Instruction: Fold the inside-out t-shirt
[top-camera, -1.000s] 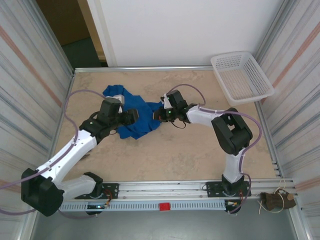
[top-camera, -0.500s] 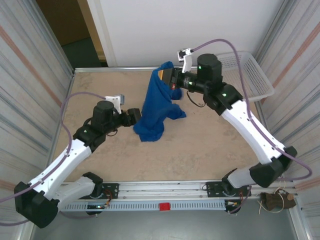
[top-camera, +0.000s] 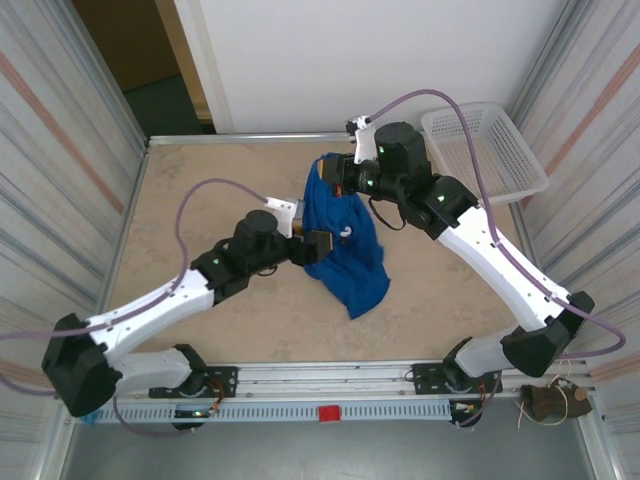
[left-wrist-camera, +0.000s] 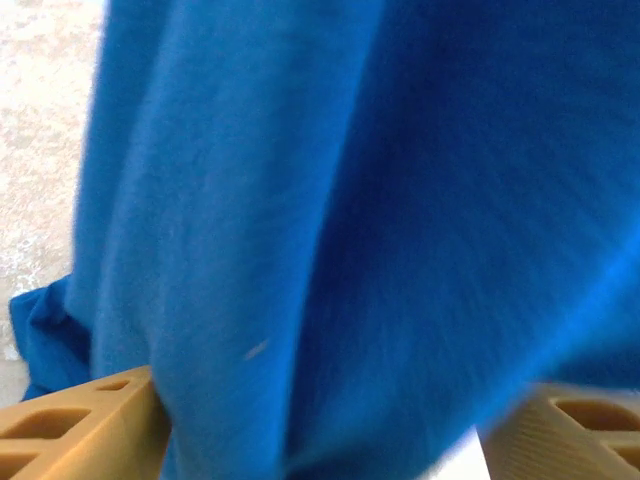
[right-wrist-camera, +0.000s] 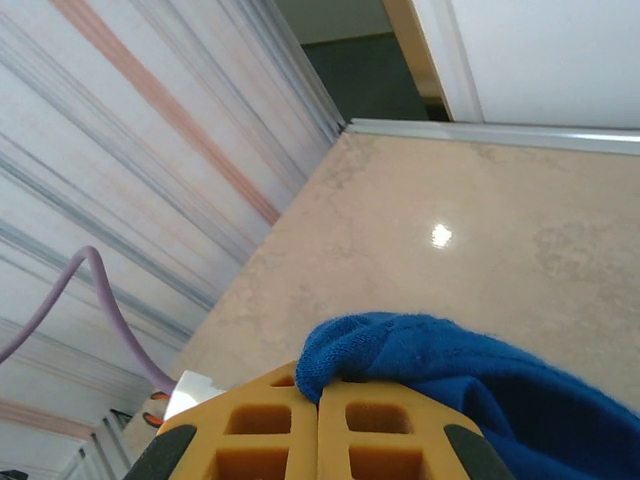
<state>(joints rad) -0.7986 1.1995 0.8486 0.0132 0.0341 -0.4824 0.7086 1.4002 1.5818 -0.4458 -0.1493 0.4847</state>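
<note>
- Our right gripper (top-camera: 335, 172) is clamped tight, its fingers pressed together on a bunched edge of the t-shirt (top-camera: 345, 255). In the right wrist view the blue cloth (right-wrist-camera: 440, 350) bulges out just above the closed fingertips (right-wrist-camera: 318, 400).
- A second ago this gripper was down at table level against a crumpled heap. Since then we have raised it high over the far middle of the table (top-camera: 200, 170), and the shirt now hangs from it in a long drape.
- Our left gripper (top-camera: 318, 243) has its jaws spread wide. In the left wrist view a hanging fold of the shirt (left-wrist-camera: 350, 200) falls between the two fingers (left-wrist-camera: 70, 430), which are starting to close on it.
- Half a second ago the left gripper sat further left, beside the shirt's lower end. It has since swung right and up into the middle of the drape.
- The shirt's lower end trails towards the near right and seems to rest on the table.
- We judge that the lift has shaken the bundle loose. A second hold by the left gripper should let us spread the shirt flat before folding.
- The white basket (top-camera: 485, 150) stands apart at the far right corner.
</note>
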